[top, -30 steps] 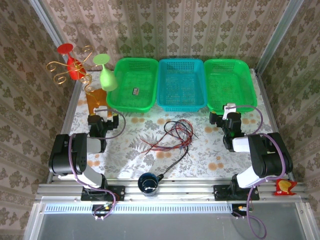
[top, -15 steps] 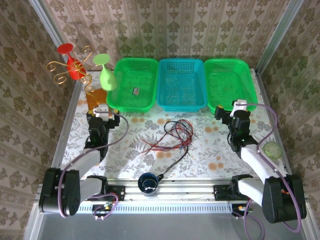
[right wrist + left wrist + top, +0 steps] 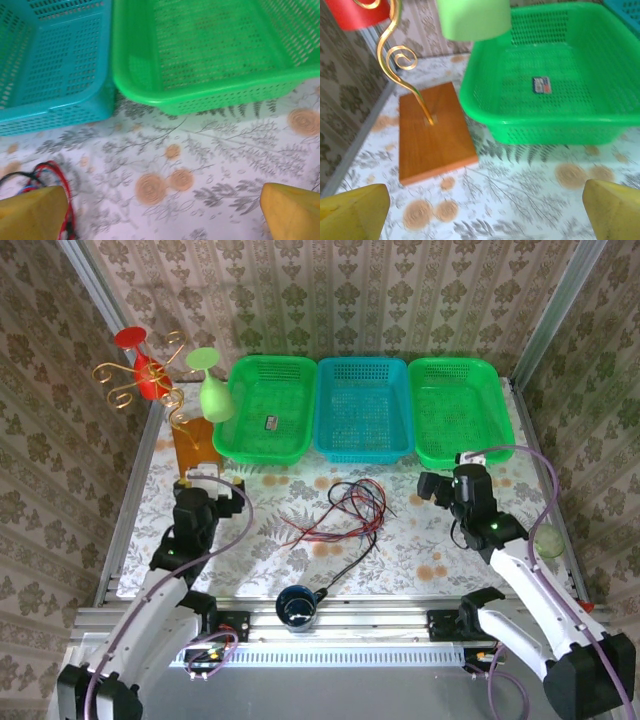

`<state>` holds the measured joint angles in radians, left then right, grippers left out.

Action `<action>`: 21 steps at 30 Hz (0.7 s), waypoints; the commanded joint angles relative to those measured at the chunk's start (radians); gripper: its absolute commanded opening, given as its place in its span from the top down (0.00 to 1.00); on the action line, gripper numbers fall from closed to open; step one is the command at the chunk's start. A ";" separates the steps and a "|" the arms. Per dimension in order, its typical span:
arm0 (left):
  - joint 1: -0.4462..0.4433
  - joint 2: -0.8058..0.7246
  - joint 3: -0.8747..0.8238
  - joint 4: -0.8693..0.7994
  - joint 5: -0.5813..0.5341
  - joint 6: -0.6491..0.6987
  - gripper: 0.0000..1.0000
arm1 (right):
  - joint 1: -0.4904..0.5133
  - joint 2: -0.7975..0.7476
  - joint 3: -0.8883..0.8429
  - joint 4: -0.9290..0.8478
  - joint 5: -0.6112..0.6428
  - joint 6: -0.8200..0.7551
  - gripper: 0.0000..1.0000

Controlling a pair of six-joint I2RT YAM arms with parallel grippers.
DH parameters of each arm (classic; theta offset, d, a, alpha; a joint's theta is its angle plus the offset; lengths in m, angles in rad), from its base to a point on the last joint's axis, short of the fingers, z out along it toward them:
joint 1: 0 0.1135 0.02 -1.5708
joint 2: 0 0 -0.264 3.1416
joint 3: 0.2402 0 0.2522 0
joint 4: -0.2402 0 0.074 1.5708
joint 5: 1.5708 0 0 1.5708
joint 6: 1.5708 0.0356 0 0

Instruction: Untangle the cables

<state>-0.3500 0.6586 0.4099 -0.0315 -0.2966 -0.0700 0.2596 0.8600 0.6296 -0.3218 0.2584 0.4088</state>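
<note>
Both arms have risen higher over the bench. Left tool (image 3: 481,216) and right tool (image 3: 162,212) are spread, holding nothing. Arm movement only; nothing touched yet. Cables (image 3: 345,512) lie on the bench (image 3: 250,545) before the blue basket (image 3: 362,454): black and red strands crossed in a loose knot, one black tail trailing nearward.

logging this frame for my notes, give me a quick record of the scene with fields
cables: black and red tangle, mid-table, in front of blue basket
left pincer: open, empty, facing stand, apart from cables
right pincer: open, empty, apart from cables
baskets: left green basket, blue, right green basket in a row at far edge
cup: near edge, a black cable ends beside it
</note>
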 commanded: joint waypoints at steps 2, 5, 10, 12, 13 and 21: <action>-0.093 -0.031 0.062 -0.288 0.048 -0.195 0.00 | 0.102 0.093 0.130 -0.273 -0.012 0.289 0.00; -0.160 -0.023 0.084 -0.320 0.073 -0.233 0.00 | 0.179 0.222 0.222 -0.351 -0.069 0.561 0.00; -0.202 0.058 0.108 -0.341 0.091 -0.280 0.00 | 0.293 0.406 0.312 -0.273 -0.237 0.856 0.00; -0.215 0.095 0.121 -0.352 0.088 -0.294 0.00 | 0.359 0.444 0.297 -0.130 -0.230 0.983 0.00; -0.228 0.112 0.128 -0.352 0.076 -0.310 0.00 | 0.393 0.471 0.295 -0.076 -0.218 1.053 0.00; -0.296 0.223 0.124 -0.233 0.059 -0.353 0.00 | 0.490 0.789 0.501 -0.046 -0.250 1.165 0.09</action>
<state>-0.6369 0.8577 0.5030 -0.3103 -0.2317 -0.3824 0.7334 1.5997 1.0885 -0.4061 0.0242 1.4570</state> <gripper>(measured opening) 0.999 0.930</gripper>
